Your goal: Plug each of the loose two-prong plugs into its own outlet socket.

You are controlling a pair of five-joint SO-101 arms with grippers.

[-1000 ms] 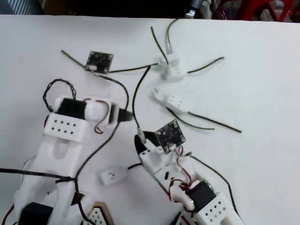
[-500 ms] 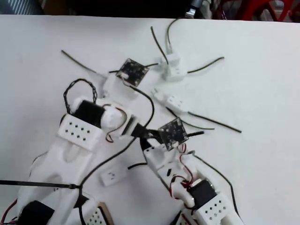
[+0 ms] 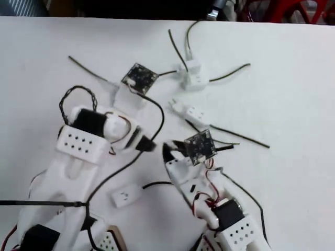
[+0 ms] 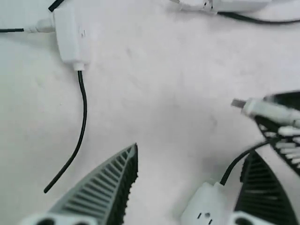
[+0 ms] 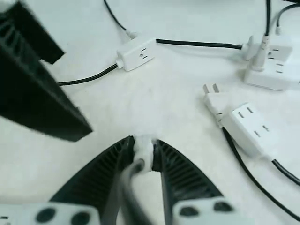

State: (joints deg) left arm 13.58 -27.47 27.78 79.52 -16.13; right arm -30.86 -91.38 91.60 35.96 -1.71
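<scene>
Left gripper (image 3: 140, 141) at 8 o'clock from the centre of the table (image 3: 293, 78), claw spread wide, nothing between the fingers (image 4: 112, 183). Single socket (image 3: 125, 196) farther out at 7 o'clock, lying flat, cord (image 3: 157, 184) trailing toward 3 o'clock. Upper socket (image 3: 125, 95) at 10 o'clock, partly under the left arm's camera board (image 3: 140, 78).

Right gripper (image 3: 168, 151) at 6 o'clock, aimed toward 11 o'clock, claw pressed together on a held plug (image 5: 143, 152). Prongs (image 4: 236, 103) out in front, clear of the claw; long axis judged to run 5 to 11 o'clock, prongs leading.

Loose plug (image 3: 177, 106) just off centre at 1 o'clock, flat on the table, pointing toward 10 o'clock, long axis 10 to 4, cord running off beside a socket block (image 3: 199, 115). Socket cluster (image 3: 191, 74) beyond it, toward 12 o'clock.

Probably light, hard, smooth plastic: apt to twist or slip in a pinch, with a springy cord likely tugging it sideways. Best taken across the flat sides of the body, just behind the prongs, never by the cord.
</scene>
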